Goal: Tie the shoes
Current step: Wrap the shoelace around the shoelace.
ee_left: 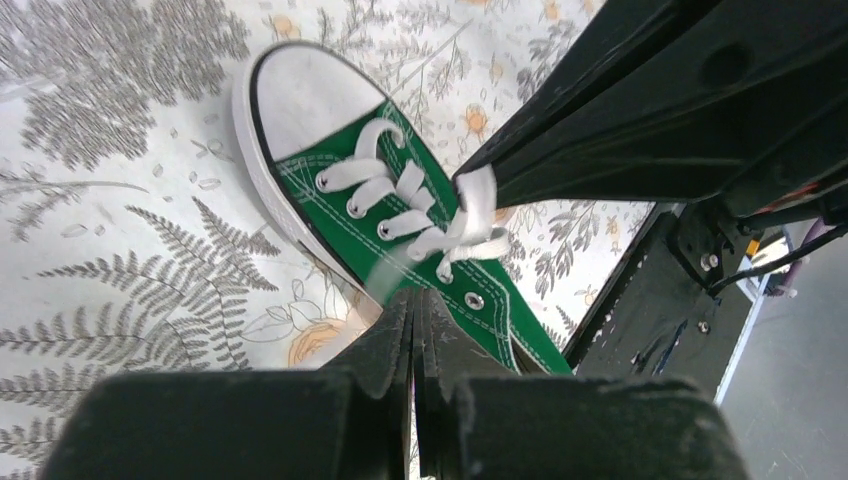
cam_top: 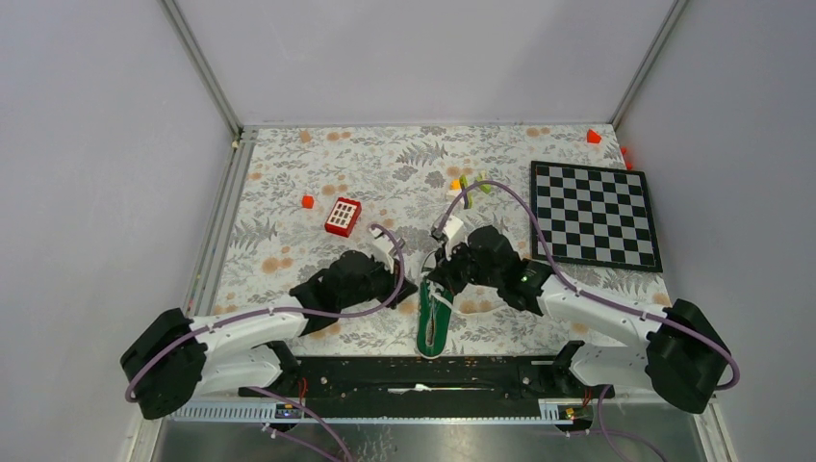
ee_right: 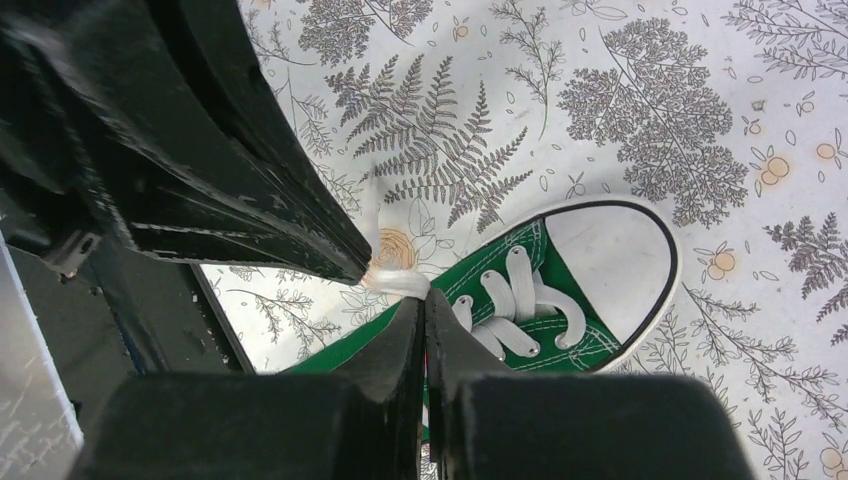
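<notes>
Chessboard, red keypad block

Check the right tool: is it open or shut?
Shut: the right tool has its jaws pressed together, pinching the white lace of the green shoe.

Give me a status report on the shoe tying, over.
Left gripper shut but empty. Right gripper shut on white lace. Green sneaker flat on table, no bow yet. Nothing in the way.
</notes>
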Robot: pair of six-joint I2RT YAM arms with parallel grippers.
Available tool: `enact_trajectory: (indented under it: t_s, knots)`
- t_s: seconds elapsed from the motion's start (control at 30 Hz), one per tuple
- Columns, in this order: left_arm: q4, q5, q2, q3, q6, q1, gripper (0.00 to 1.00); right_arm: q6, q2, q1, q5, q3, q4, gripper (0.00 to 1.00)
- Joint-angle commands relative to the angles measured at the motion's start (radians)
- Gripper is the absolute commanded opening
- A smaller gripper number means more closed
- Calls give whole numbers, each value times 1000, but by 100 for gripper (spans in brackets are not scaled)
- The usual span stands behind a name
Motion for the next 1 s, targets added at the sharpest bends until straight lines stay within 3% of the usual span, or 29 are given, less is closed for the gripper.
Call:
enact_trajectory:
  t_s: [0.0, 0.1, 0.27, 0.43, 0.57, 0.67, 0.73, 0.97]
  knots:
    - [86, 82, 76, 46, -52, -3, 0, 34, -47, -3, 26, -20, 54, 0]
    - [157, 143, 122, 59, -74, -7, 1, 39, -62, -3, 34, -38, 51, 0]
    - [121, 164, 183, 102, -68, -10, 6, 45, -89, -3, 47, -51, 48, 0]
    - [81, 105, 87, 76, -26, -9, 5, 43, -104, -3, 53, -53, 33, 0]
    - [66, 14, -40, 18, 43, -9, 18, 46, -109, -3, 56, -57, 32, 0]
    - [57, -18, -97, 2, 84, -8, 39, 47, -109, -3, 55, -57, 35, 0]
    - [59, -17, -107, 10, 91, -8, 48, 49, -106, -3, 54, -55, 37, 0]
    - [124, 13, -4, 50, 55, -7, 48, 53, -95, -3, 48, -51, 46, 0]
